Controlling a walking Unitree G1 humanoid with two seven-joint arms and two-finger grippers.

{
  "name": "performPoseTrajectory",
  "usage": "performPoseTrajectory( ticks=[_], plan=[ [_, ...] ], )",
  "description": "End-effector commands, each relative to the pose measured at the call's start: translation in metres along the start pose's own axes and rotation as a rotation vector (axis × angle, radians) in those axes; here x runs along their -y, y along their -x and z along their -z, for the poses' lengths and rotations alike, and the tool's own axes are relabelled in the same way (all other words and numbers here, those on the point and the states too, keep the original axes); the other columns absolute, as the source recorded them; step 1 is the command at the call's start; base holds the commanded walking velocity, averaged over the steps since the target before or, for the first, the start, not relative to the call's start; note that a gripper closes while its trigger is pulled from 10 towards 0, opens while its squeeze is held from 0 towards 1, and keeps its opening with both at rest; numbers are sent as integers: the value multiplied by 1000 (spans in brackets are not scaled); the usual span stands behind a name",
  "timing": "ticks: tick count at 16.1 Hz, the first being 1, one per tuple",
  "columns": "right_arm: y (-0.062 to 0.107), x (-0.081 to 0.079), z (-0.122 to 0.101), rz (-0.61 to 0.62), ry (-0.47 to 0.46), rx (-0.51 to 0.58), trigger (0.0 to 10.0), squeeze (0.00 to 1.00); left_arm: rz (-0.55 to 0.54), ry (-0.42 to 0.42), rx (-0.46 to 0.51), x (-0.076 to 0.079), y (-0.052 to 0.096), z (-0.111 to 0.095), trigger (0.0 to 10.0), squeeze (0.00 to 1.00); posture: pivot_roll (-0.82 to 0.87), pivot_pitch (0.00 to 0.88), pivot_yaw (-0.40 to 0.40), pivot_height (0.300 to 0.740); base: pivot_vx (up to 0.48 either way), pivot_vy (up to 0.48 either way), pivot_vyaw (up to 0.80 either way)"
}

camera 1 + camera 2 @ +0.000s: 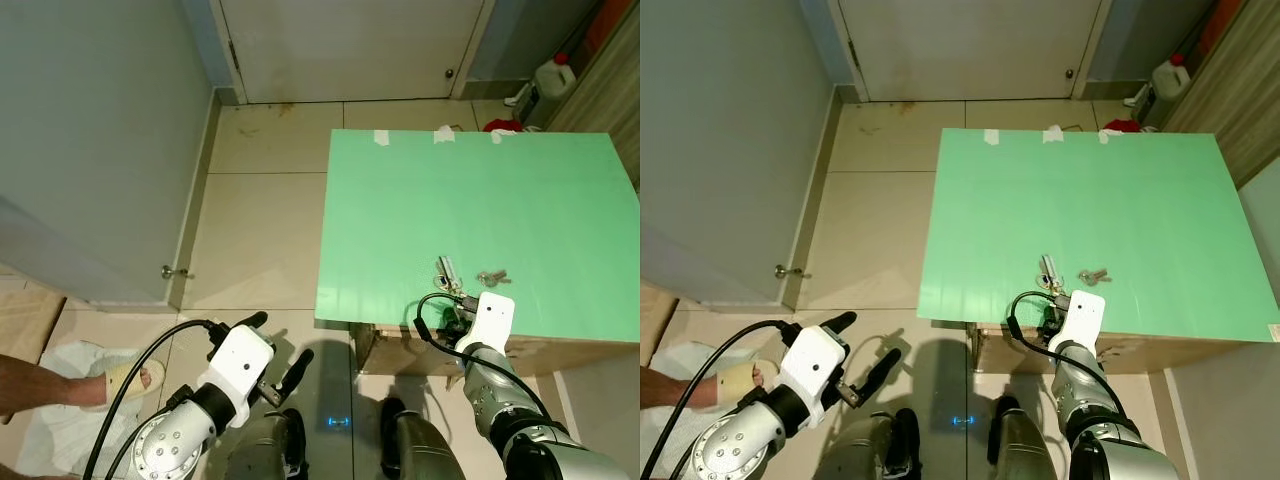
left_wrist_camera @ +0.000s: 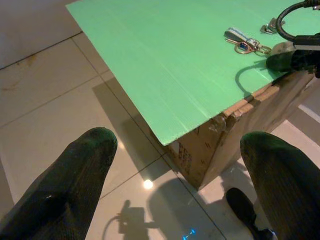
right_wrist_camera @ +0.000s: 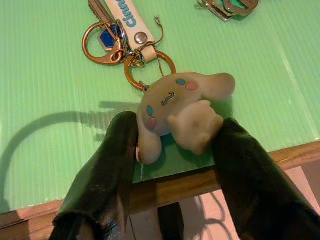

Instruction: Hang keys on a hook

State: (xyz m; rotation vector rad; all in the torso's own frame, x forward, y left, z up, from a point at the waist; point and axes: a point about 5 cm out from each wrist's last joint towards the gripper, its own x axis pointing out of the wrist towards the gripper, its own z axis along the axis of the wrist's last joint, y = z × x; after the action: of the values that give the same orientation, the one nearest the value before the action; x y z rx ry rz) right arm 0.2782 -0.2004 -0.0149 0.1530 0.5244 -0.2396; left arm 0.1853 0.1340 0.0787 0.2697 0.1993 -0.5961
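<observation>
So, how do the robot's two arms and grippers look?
Both arms are silver metal with dark joints. Each wrist carries a white block, and a black cable loops to it. The left gripper and the right gripper each have two long black fingers.

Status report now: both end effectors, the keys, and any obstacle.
Right end effector open around rubbery charm of keys on green table. Left end effector open, idle, high over floor. No hook seen.

Beige tiled floor (image 1: 260, 230), white door (image 1: 350, 45), green-topped cardboard table (image 1: 520, 200).
</observation>
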Motion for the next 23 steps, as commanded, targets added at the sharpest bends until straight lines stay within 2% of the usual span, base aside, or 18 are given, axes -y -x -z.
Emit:
performPoseTrajectory(
  ticks=[1, 7, 10, 14, 15, 16, 18, 20, 22, 23],
  plan=[
    [2, -2, 8, -18, 4, -26, 0, 0, 9, 1, -24, 3, -1, 6, 10000, 0, 146, 255, 57, 740, 0, 0, 0],
    [4, -7, 12, -47, 12, -22, 0, 0, 1, -4, -16, -2, -10, 5, 10000, 0, 129, 263, 55, 740, 0, 0, 0],
    [3, -13, 4, -75, 7, 18, 0, 0, -23, -21, -31, -6, -17, 9, 10000, 0, 105, 225, 40, 740, 0, 0, 0],
    [-3, -28, -40, -173, 44, 222, 0, 0, -51, -6, 14, -12, -51, 1, 10000, 0, 29, 132, 14, 740, 0, 0, 0],
    [-3, -29, -48, -183, 44, 260, 0, 0, -47, -8, 27, -12, -55, -1, 10000, 0, 25, 126, 13, 740, 0, 0, 0],
    [-3, -32, -72, -206, 39, 354, 0, 0, -40, -12, 55, -12, -68, -7, 10000, 0, -5, 81, 9, 740, 0, 0, 0],
    [-3, -32, -95, -211, 29, 435, 0, 0, -36, -17, 72, -14, -80, -12, 10000, 0, -27, 38, 10, 740, 0, 0, 0],
    [1, -29, -123, -217, 29, 539, 0, 0, -75, -13, 52, -23, -92, -11, 10000, 0, -46, 2, 19, 740, 0, 0, 0],
    [7, -21, -134, -218, 54, 598, 0, 0, -148, 15, 48, -39, -94, -11, 10000, 0, -53, 0, 27, 740, 0, 0, 0],
    [12, -13, -137, -206, 70, 629, 0, 0, -186, 25, 57, -50, -92, -12, 10000, 0, -54, 0, 27, 740, 0, 0, 0]
  ],
)
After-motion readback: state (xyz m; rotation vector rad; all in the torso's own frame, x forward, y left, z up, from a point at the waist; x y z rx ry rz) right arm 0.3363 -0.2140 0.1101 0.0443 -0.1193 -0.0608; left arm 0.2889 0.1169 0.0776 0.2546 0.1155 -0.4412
